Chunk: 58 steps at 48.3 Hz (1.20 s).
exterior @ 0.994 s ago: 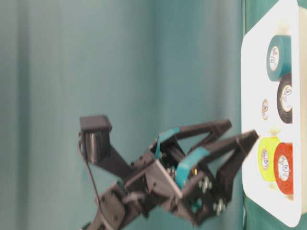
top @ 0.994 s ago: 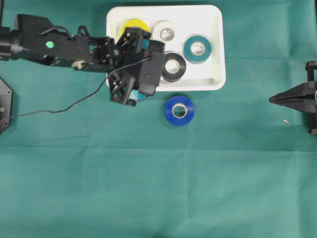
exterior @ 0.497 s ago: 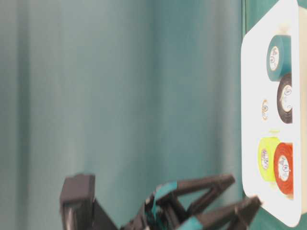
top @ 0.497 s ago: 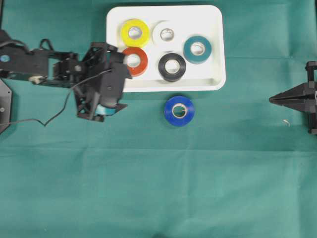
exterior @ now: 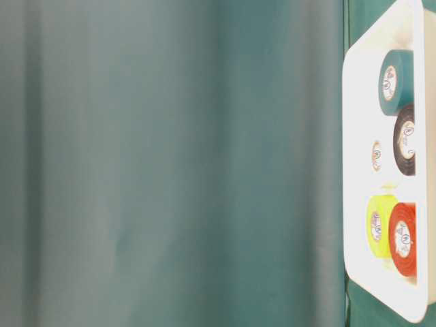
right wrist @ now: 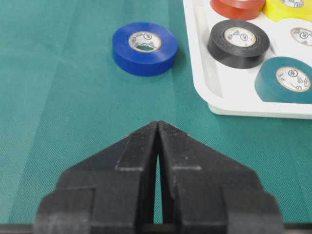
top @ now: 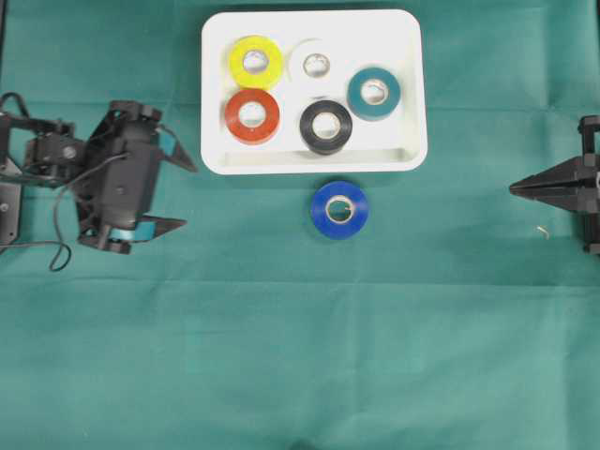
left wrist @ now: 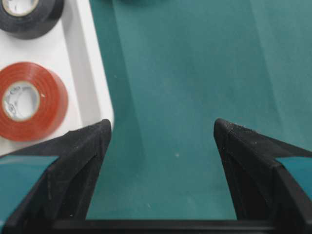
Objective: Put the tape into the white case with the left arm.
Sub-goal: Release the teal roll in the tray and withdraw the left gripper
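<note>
**A:** Where did the tapes lie at that moment?

**B:** Five rolls sat flat inside the white case (top: pixel 405 94): a yellow roll (top: pixel 255 62) and a white roll (top: pixel 315 64) along the far side, then a red roll (top: pixel 251 116), a black roll (top: pixel 325 126) and a teal roll (top: pixel 374 92). The blue tape (top: pixel 339 209) was outside it, flat on the green cloth (top: pixel 300 356), just beside the near rim of the case and below the black roll in the overhead view.

**A:** And the left gripper?

**B:** The left gripper (top: pixel 180 195) was at the left edge of the overhead view, off to the side of the case and well apart from the blue tape. Its two pointed fingers stood spread wide with nothing between them (the wrist view showed only bare cloth in the gap). One fingertip (left wrist: pixel 100 134) lay close to the corner of the case, with the red roll (left wrist: pixel 29 107) just inside the rim there.

**A:** The right one?

**B:** The right gripper (top: pixel 516 188) sat at the right edge, its tips pressed together to a single point and holding nothing. From its own camera the fingers (right wrist: pixel 158 129) pointed across the cloth toward the blue tape (right wrist: pixel 144 48), with a clear stretch of cloth between.

**A:** Anything from the table-level view?

**B:** Only the case (exterior: pixel 357 170) with its rolls at the right edge; neither arm showed there.
</note>
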### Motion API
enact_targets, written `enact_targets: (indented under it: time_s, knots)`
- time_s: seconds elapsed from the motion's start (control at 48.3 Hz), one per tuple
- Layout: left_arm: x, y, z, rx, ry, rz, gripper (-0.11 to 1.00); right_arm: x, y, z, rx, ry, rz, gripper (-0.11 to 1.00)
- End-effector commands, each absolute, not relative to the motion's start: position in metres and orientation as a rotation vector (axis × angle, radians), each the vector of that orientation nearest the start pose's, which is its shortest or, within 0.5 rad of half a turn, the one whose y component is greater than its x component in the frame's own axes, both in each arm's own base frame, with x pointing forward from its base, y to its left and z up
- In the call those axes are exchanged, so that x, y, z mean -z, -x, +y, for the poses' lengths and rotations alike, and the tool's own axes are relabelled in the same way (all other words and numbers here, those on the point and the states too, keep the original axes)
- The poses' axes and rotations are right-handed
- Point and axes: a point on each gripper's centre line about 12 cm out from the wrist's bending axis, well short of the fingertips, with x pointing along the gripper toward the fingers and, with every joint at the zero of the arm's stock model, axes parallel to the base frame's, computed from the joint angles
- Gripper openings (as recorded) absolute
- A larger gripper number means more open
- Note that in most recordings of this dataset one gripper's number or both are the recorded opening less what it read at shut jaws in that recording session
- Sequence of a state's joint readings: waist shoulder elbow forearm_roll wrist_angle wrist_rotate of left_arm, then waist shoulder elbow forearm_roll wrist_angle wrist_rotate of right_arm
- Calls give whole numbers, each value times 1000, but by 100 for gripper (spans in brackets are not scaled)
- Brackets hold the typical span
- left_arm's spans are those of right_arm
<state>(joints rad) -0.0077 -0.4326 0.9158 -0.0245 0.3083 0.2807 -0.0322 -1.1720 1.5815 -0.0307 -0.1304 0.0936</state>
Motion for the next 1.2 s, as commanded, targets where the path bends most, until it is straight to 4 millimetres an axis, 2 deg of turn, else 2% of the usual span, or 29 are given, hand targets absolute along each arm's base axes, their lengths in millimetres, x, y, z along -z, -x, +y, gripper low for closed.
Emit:
enact_targets:
  time_s: [0.0,0.207,0.849,1.014,1.18]
  knots:
    - [-211,-273,-6,117,-244,734,85,-151,-138,-4,36,-68,263,-9]
    - [-211,-268,-10,129,-252,700,83,-151,-138,-4,37,-68,263,-9]
    - [-210,-270,-10,129,-250,701,84,-151,-138,-4,36,-68,264,-9]
    - [-211,-272,-12,134,-253,692,84,-152,-138,-4,36,-68,261,-9]
    - [-207,-284,-21,161,-263,688,84,-151,-138,-4,37,-68,263,-9]
